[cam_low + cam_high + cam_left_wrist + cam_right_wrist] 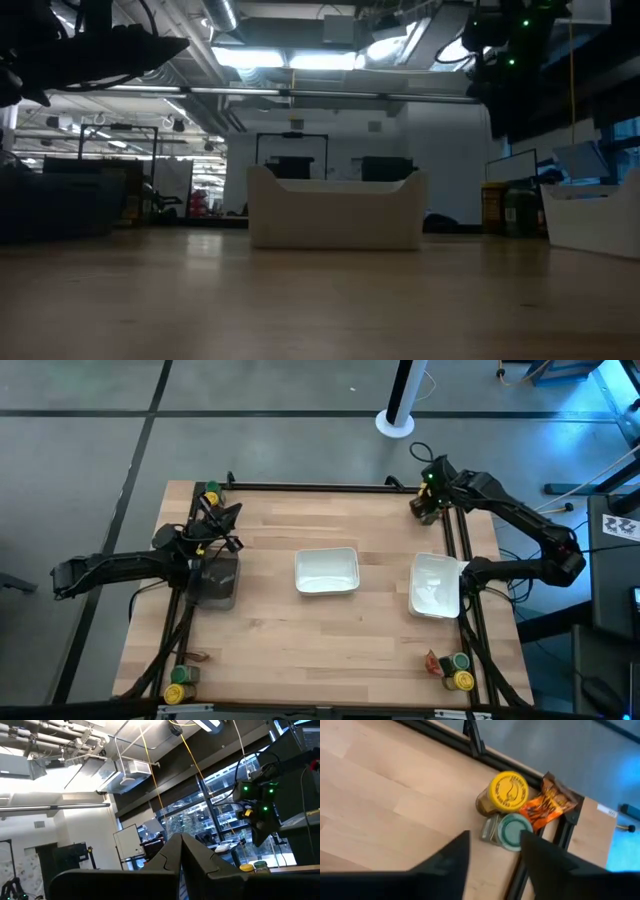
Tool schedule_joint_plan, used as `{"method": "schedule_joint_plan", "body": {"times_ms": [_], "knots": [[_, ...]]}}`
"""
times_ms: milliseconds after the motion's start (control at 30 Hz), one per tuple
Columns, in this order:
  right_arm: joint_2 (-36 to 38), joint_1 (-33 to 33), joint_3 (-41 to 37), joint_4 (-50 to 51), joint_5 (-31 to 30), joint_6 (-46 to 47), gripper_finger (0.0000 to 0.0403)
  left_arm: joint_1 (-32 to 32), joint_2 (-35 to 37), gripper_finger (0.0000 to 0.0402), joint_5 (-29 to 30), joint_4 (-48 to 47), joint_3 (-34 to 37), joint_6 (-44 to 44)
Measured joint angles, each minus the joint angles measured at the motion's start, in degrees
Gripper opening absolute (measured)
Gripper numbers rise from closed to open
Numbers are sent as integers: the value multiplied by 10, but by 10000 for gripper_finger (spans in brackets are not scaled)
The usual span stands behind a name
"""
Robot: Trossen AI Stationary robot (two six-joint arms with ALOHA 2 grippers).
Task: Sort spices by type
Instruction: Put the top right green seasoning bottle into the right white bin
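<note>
Right now I have the right claw hovering over the far right corner of the surface, fingers spread with a gap between them and nothing in it. Below it sits a little cluster: a yellow-lidded jar, a green-lidded jar touching it, and an orange packet leaning against both, tight against the black frame rail. I judge this to be the reach for a first pick, with the two white trays looking bare. The green lid lies nearest the gap, so I would come down around that jar without nudging its neighbours. The left claw waits pressed together above the grey bin. More spices sit at the other three corners.
</note>
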State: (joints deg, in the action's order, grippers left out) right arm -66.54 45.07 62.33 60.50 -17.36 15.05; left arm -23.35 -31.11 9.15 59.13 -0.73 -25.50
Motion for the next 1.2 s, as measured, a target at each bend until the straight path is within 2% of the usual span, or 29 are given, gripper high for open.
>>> {"method": "schedule_joint_plan", "body": {"times_ms": [133, 300, 467, 1000, 1200], "knots": [[0, 18, -23, -2, 5, 2, 260, 0, 0, 1, 0, 0, 0, 0], [0, 43, -50, -21, -11, 26, 300, 0, 0, 1, 0, 0, 0, 2], [-9, 45, -60, -65, -15, 43, 305, 0, 0, 1, 0, 0, 0, 13], [-137, 53, -61, -65, -61, 87, 305, 0, 0, 1, 0, 0, 0, 13], [-161, 56, -61, -66, -87, 100, 305, 0, 0, 1, 0, 0, 0, 13]]}}
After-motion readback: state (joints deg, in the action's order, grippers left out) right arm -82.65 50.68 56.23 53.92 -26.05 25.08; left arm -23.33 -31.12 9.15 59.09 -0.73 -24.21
